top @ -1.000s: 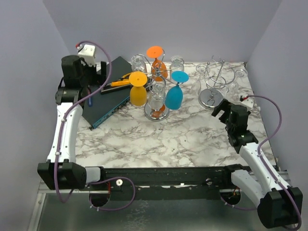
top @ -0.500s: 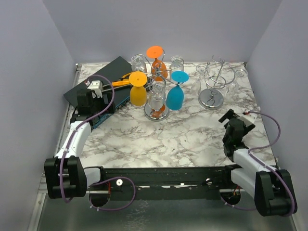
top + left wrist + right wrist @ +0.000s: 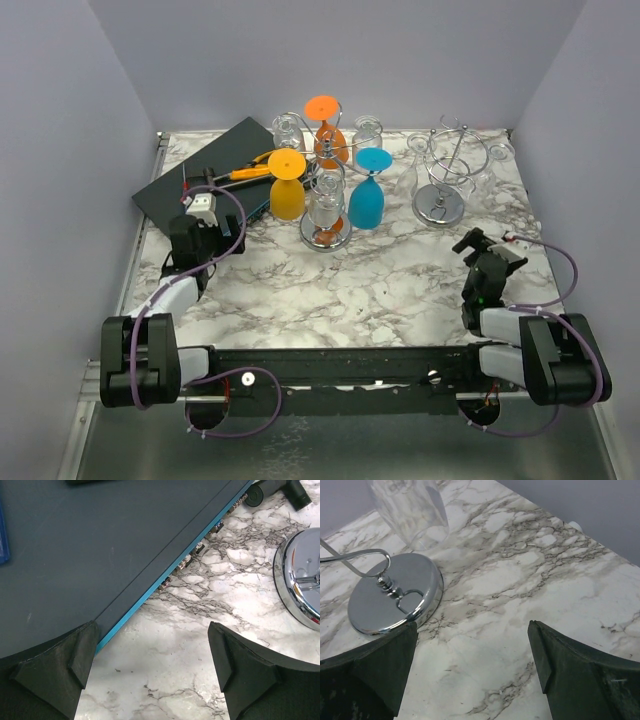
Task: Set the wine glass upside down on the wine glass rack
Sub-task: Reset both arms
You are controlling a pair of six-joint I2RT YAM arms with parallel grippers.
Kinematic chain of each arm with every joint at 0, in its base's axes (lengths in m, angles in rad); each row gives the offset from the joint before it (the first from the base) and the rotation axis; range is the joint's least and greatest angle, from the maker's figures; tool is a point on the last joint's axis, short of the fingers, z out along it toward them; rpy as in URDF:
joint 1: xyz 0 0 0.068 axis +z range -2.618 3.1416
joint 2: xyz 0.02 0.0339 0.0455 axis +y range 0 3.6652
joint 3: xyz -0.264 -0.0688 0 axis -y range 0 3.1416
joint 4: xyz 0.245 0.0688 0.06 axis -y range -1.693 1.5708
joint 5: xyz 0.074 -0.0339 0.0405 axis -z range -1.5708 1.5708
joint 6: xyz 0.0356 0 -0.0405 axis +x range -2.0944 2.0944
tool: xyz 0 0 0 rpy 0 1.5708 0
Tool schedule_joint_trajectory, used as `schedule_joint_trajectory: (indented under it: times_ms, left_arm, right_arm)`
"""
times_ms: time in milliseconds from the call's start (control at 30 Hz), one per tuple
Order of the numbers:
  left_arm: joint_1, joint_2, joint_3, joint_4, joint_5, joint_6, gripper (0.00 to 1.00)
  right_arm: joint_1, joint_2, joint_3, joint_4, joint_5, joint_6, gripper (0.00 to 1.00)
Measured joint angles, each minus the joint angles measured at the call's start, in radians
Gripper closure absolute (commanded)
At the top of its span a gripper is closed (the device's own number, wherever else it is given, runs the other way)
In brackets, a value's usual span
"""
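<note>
A chrome wine glass rack (image 3: 326, 234) stands mid-table with a yellow glass (image 3: 287, 194), a blue glass (image 3: 366, 197), an orange glass (image 3: 323, 128) and a clear one (image 3: 325, 203) hanging upside down on it. A second chrome rack (image 3: 440, 204) stands to the right, with a clear wine glass (image 3: 414, 171) beside it. The right wrist view shows its round base (image 3: 395, 597) and a clear glass bowl (image 3: 412, 510). My left gripper (image 3: 198, 228) (image 3: 150, 665) is open and empty over the marble. My right gripper (image 3: 478, 244) (image 3: 472, 665) is open and empty too.
A dark flat case with a blue edge (image 3: 200, 180) (image 3: 100, 545) lies at the far left, just ahead of my left fingers. Yellow-handled tools (image 3: 250, 166) rest on it. A chrome base (image 3: 300, 590) shows at the right of the left wrist view. Walls enclose the table.
The left arm has drawn back toward the near edge and dropped low; the right arm has moved only a little. The left gripper came down off the dark case; the right one backed away from the right rack. Both stayed open.
</note>
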Motion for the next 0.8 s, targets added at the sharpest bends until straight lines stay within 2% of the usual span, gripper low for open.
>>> schedule_joint_trajectory:
  times_ms: [367, 533, 800]
  left_arm:
    - [0.0, 0.05, -0.194, 0.448, 0.0, 0.01, 0.01]
    - [0.0, 0.158, -0.248, 0.663, -0.01, 0.031, 0.01]
    - [0.0, 0.356, -0.253, 0.941, -0.034, 0.027, 0.01]
  right_arm:
    - [-0.018, 0.123, 0.037, 0.151, -0.121, -0.105, 0.0]
    - [-0.044, 0.2, 0.077, 0.203, -0.232, -0.167, 0.0]
    - [-0.087, 0.316, 0.081, 0.319, -0.331, -0.196, 0.0]
